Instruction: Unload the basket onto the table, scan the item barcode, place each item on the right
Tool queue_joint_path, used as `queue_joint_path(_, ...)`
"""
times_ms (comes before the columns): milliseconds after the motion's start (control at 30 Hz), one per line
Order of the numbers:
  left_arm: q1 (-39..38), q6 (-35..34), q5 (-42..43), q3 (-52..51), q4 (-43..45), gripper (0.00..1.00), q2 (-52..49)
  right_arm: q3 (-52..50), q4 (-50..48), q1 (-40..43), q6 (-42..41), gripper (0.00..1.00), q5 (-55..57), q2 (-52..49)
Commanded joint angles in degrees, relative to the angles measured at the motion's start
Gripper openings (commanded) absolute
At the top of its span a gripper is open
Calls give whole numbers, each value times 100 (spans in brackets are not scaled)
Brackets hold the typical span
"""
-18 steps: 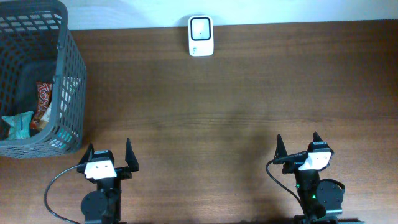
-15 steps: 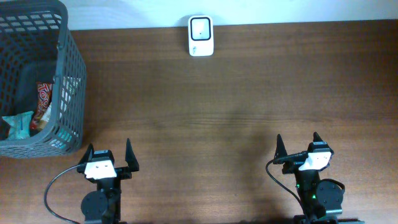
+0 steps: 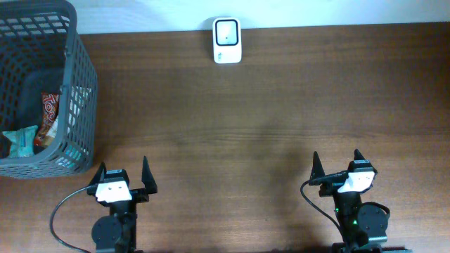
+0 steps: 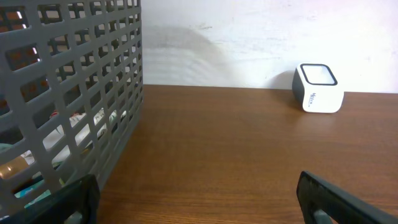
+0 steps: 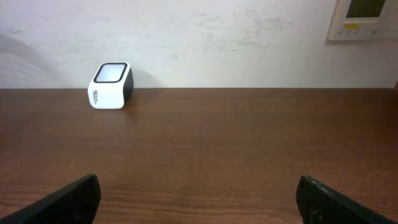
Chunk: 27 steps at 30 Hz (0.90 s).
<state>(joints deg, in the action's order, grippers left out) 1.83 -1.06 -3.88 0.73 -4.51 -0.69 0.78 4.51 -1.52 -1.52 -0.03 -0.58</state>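
A: Grippers?
B: Left gripper [image 3: 124, 171] and right gripper [image 3: 336, 159] both sit at the near edge of the table [image 3: 232, 140]. Jaws are spread wide, nothing in either.
A: Where's the item?
B: In the grey basket [image 3: 79, 84] at the far left, well apart from both grippers. A teal packet [image 3: 20, 140] lies low toward the near wall. A red patterned packet [image 3: 48, 111] is just beside it, up against the mesh. The scanner [image 3: 227, 40] sits at the far edge by the wall, window facing up.
A: Handling?
B: They look like film snack wrappers: light, soft, crinkly, probably slippery, and the contents could crush. I'd pinch a sealed end or flat edge from above, not squeeze the belly. The left arm is the closer one. Can't tell which side the barcode is on.
A: Counts?
B: One basket, one scanner, two grippers. Two packets are clear. In the left wrist view there may be more behind the mesh, but it's too chopped up to say.
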Motion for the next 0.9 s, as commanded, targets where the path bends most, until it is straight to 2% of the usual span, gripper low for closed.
queue_joint_path(0,-17,90,0,-26,-4,99,33,-46,15,31,-44,98,31,37)
queue_joint_path(667,-17,90,0,-26,-4,99,33,-46,15,31,-44,99,31,37)
queue_joint_path(867,-17,203,-245,-26,35,99,33,-46,15,31,-44,99,31,37)
